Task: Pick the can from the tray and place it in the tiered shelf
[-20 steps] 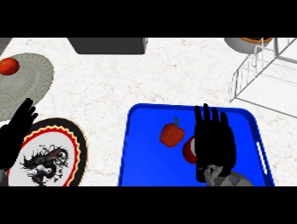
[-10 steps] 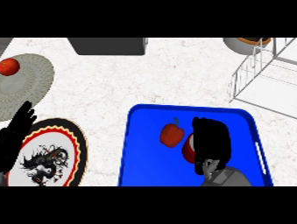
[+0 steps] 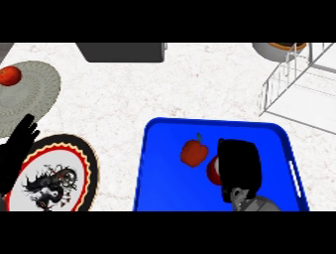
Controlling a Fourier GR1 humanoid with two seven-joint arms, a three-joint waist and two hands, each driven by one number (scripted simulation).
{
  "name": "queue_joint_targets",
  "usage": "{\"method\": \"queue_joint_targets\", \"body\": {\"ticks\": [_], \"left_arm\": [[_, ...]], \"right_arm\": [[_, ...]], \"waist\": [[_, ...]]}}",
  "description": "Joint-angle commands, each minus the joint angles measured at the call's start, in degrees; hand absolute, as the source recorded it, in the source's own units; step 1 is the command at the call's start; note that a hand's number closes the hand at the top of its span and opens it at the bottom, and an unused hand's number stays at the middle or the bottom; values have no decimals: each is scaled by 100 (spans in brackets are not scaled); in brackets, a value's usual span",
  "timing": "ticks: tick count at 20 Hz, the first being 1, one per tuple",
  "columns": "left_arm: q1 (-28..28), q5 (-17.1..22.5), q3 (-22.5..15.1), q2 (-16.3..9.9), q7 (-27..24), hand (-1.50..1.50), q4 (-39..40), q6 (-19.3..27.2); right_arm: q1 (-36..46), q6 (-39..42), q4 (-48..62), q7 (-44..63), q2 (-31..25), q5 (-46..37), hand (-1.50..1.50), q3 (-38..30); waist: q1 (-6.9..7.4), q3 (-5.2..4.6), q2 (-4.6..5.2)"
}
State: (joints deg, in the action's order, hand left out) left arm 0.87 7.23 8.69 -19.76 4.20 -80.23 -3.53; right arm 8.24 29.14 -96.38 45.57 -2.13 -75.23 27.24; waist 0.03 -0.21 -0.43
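A blue tray point(image 3: 163, 168) lies at the lower middle of the counter. On it a red can point(image 3: 214, 171) shows only as a sliver beside my right hand point(image 3: 240, 166), whose fingers curl down over it. A red bell pepper point(image 3: 194, 152) rests on the tray just left of the can. The white wire tiered shelf point(image 3: 302, 94) stands at the upper right, apart from the tray. My left hand point(image 3: 9, 156) rests open at the lower left, fingers up, over the edge of a patterned plate point(image 3: 61, 178).
A grey round mat point(image 3: 24, 99) at the upper left carries a red tomato point(image 3: 8, 76). A dark grey box point(image 3: 121, 51) sits at the back middle. A bowl point(image 3: 280, 48) peeks in behind the shelf.
My right hand's fingers went from straight over the tray to curled down round the can. The left hand has stayed put.
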Motion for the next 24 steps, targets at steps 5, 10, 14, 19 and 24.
{"method": "queue_joint_targets", "body": {"ticks": [5,10,14,19,24], "left_arm": [[-65,-152,-8,185,23,0,68,37],[279,-93,52,154,48,0,-201,-45],[-41,-252,175,44,-118,0,221,-48],[328,-78,204,129,-115,0,-85,-172],[157,-286,-4,342,241,0,-366,156]], "right_arm": [[-263,-438,-968,-850,-739,187,150,-319],[-323,-776,-1102,-2286,-1449,1511,150,-1748],[-803,-626,-2065,-2367,-1549,1795,150,-2021],[-830,143,-3230,-2132,-1521,2976,150,-3165],[-379,962,-3917,-1142,-1079,4473,150,-4241]], "waist": [[-52,22,37],[-27,26,42],[-64,20,37],[-90,19,13],[-97,18,1]]}}
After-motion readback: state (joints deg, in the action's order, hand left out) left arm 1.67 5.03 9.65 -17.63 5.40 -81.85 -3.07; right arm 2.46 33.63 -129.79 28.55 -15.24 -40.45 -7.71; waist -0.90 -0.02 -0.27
